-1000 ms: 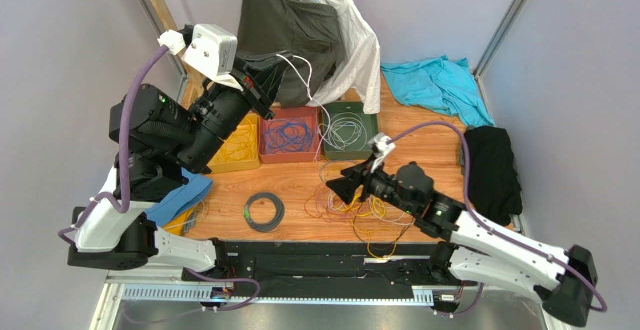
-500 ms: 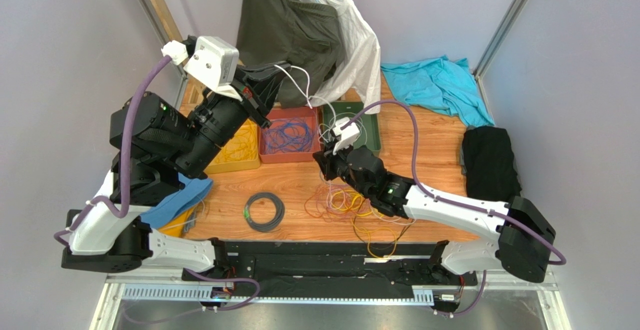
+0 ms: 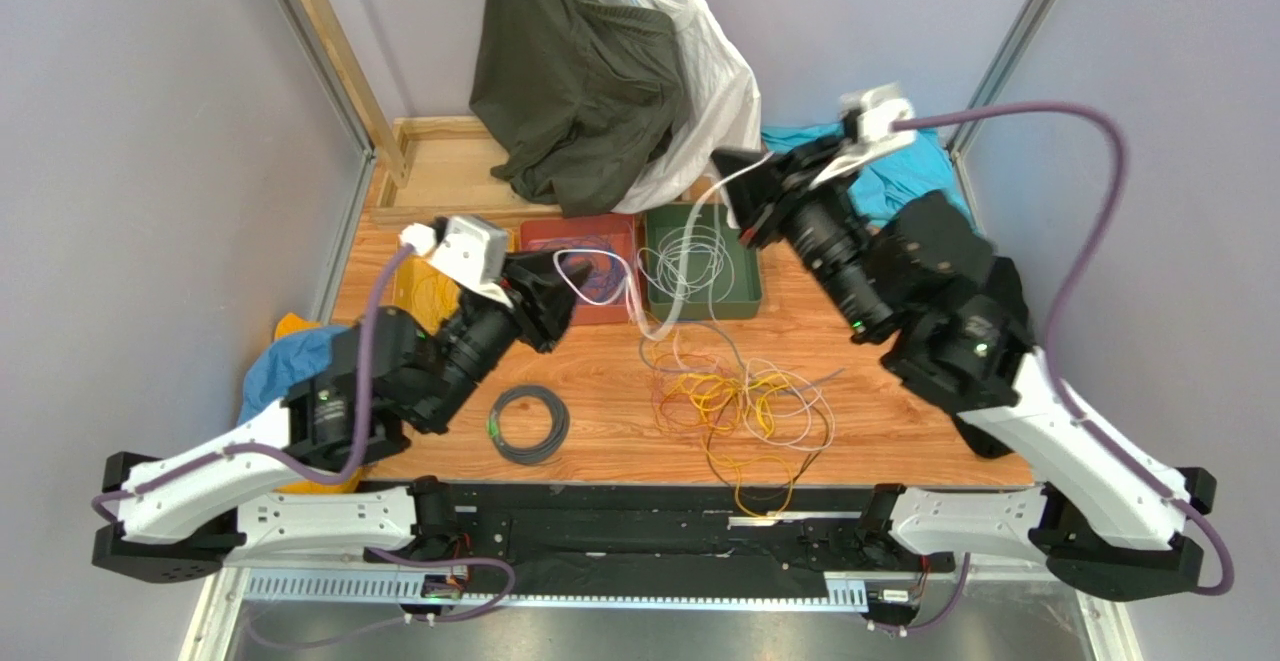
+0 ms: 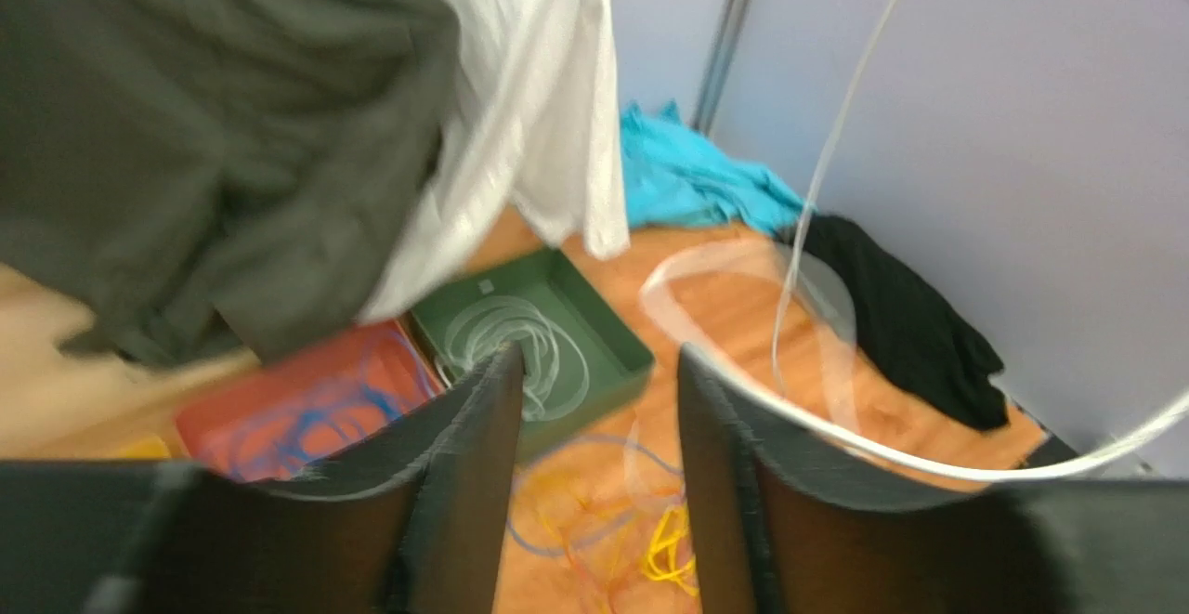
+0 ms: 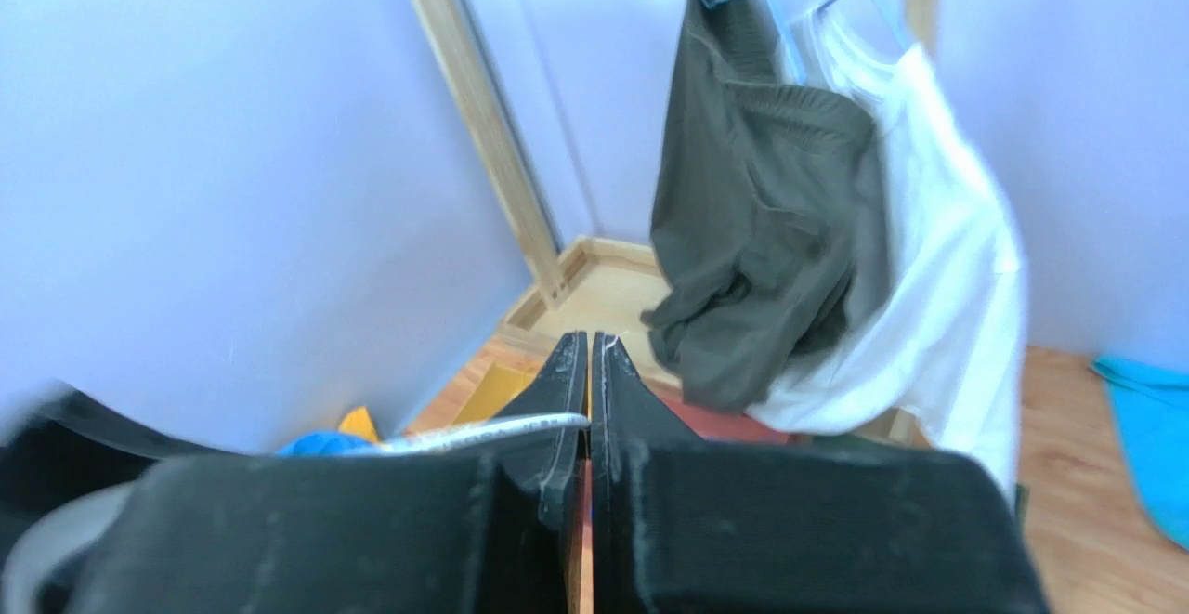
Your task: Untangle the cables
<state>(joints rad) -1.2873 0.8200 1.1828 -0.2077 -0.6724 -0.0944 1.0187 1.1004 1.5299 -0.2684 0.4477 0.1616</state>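
A tangle of yellow, orange, white and purple cables (image 3: 744, 406) lies on the wooden table in front of the trays. My right gripper (image 3: 732, 186) is raised at the back, above the green tray, and shut on a white cable (image 3: 661, 294) that hangs from it down to the table. In the right wrist view that white cable (image 5: 475, 433) leaves the shut jaws on the left. My left gripper (image 3: 553, 301) is well above the table beside the red tray, open. Its fingers (image 4: 468, 475) hold nothing, but a white cable (image 4: 838, 433) lies across the outside of the right finger.
Three trays stand in a row: yellow (image 3: 425, 298), red (image 3: 609, 234) with blue-purple wire, green (image 3: 736, 294) with white coils. A dark grey coil (image 3: 526, 424) lies near the front. Olive and white garments (image 3: 601, 76) hang behind. Teal cloth (image 3: 902, 181) and black cloth (image 4: 907, 322) lie at right.
My left arm came partway down, still well above the table, and its jaws opened, releasing the white cable. My right arm shut on that cable near the tangle and swung up to the back.
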